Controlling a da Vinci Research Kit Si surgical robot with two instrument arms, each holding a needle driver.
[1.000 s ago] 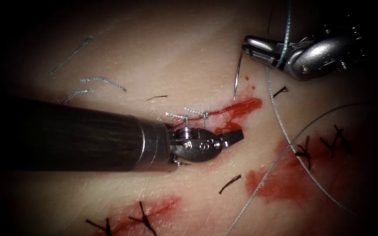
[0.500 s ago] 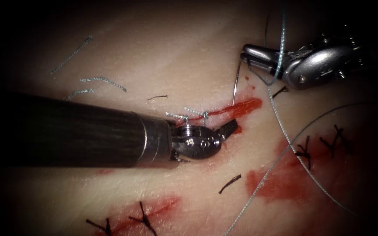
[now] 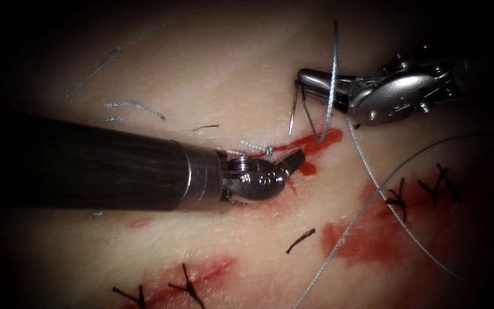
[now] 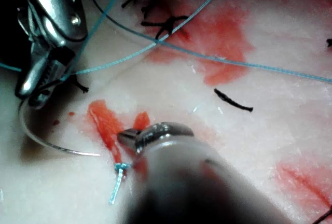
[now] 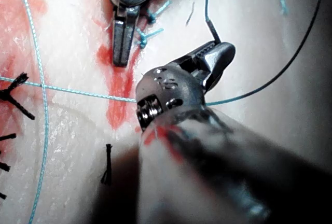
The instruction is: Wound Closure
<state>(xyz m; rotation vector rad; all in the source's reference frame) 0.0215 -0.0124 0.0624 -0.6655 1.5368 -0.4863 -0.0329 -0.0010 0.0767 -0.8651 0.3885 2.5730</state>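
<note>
Leftward and nearer the cut moved the right arm's needle driver (image 3: 307,83) over the last second, its jaws clamped on the curved needle (image 3: 293,117) close to the thread end, the point hanging free above the tissue (image 3: 212,68) just far of the red fluid (image 3: 318,140) at the cut's right end. No part of the needle had entered the tissue. Blue thread (image 3: 331,74) looped over the driver's jaws and trailed off to the right across the dark stitches (image 3: 398,197). Meanwhile the left arm's needle driver (image 3: 293,160) had turned its tip up toward the blue knotted stitch (image 3: 264,150), jaws closed and holding nothing (they rested at the near edge of the cut). By the look of it, the work stood at lining up a further bite beside the finished stitch. Such a bite would call for the point to meet the tissue squarely at the cut's far lip, clear of the looping thread.
</note>
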